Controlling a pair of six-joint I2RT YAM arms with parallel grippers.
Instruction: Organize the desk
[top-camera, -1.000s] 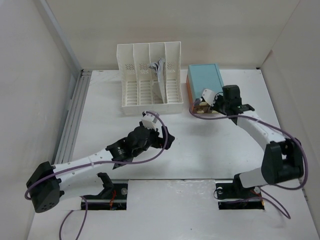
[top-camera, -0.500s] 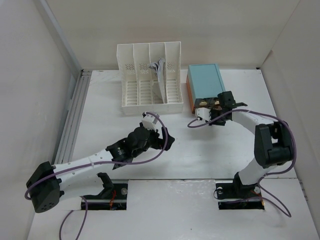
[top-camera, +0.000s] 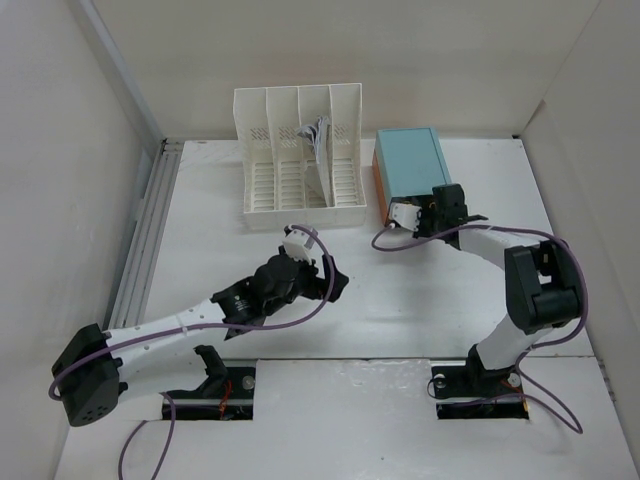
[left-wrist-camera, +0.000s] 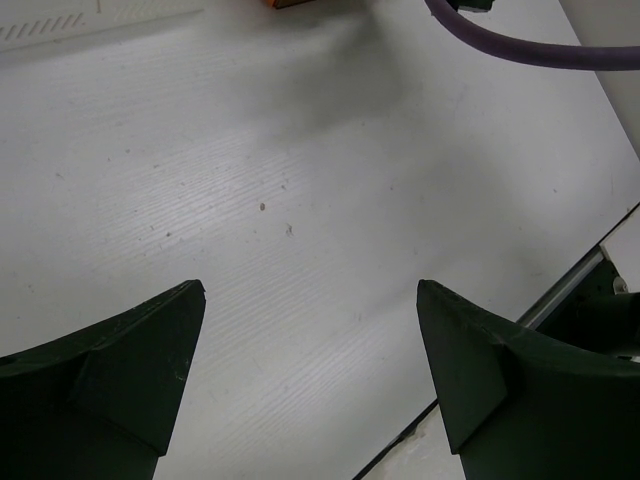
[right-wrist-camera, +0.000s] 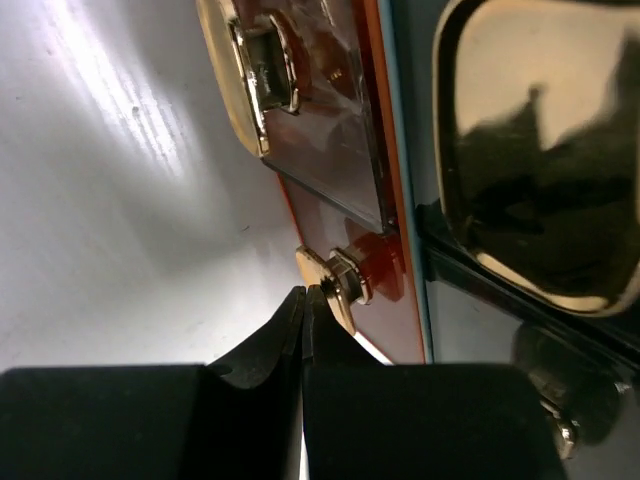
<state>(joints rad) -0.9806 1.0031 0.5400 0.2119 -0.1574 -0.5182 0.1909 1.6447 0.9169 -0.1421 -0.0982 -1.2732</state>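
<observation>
desk (top-camera: 200, 230): white tabletop under both arms. The middle is bare. The file rack (top-camera: 300, 150) and the drawer box (top-camera: 410, 160) sit at the far edge.
file rack: papers (top-camera: 320, 140) lean in one of the right-hand slots; the other slots look empty.
left gripper (left-wrist-camera: 310, 290): jaws wide apart, holding nothing, over bare desk mid-table. Idle, I'd say.
right gripper (right-wrist-camera: 305, 292): jaws pressed together with no gap and nothing between them. The tips are at the orange drawer front (right-wrist-camera: 330, 150), just beside the brass knob (right-wrist-camera: 345, 280). They are beside the knob, not around it.
drawer state: can't tell from any view whether the front is flush with the box. A second brass knob sits further along the same face.
step (guess): nudging or pushing the drawer with shut tips, or lining up on the knob.
risk 1: the tips have a narrow contact next to a round knob. An off-axis push would let them skate off and scrape the front.
risk 2: the box looks light and is not fixed down. A push may slide or twist the whole box instead of seating the drawer.
risk 3: if a pull is planned, there is no grip yet. The jaws must open and straddle the knob first.
risk 4: the purple cable (top-camera: 385, 240) loops low in front of the box and could snag when the arm backs off.
</observation>
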